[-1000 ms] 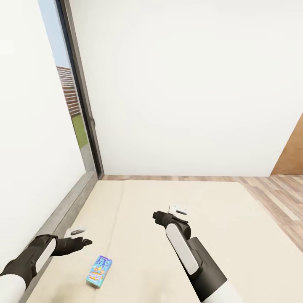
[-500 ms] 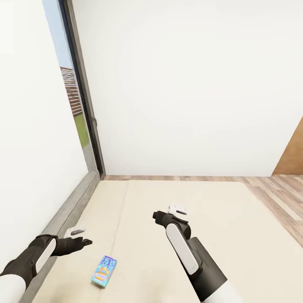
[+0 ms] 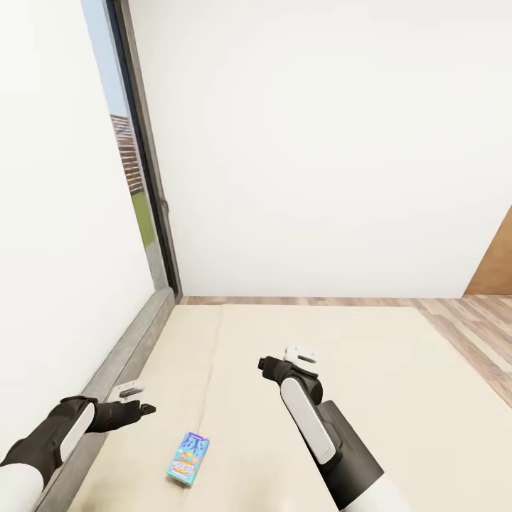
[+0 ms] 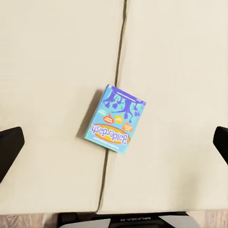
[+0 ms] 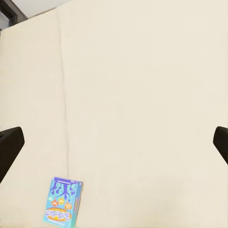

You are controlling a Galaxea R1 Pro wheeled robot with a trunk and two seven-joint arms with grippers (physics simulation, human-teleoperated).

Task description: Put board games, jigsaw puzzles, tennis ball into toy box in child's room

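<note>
The left tool [image 3: 146,408], a black two-fingered gripper on a black-and-white arm, hangs spread wide and empty above the near left edge of the wide cream-beige mattress of the bed [image 3: 370,384]; in the left wrist view its two dark fingertips [image 4: 9,147] stand far apart at either border with nothing between them. The right tool [image 3: 264,365] is likewise spread and holds nothing, hovering over the bare middle of the bed, its fingertips [image 5: 10,142] wide apart in its own wrist view.

The small flat blue cartoon-printed board game box [image 3: 188,459] lies on the bed, on or just beside the lengthwise seam [image 4: 121,57], near the left tool and lower than it.

The likely trouble from here: the box lies flat, so fingers closing from above may slide over its top or push it along the soft mattress rather than grip its edges. It is also turned at an angle to the left tool's fingers, so a descent without matching that angle could catch a corner and spin it. A reach too deep would press the fingertips into the mattress. The grey window frame [image 3: 153,213] beside the left arm could be struck by a wide swing.
</note>
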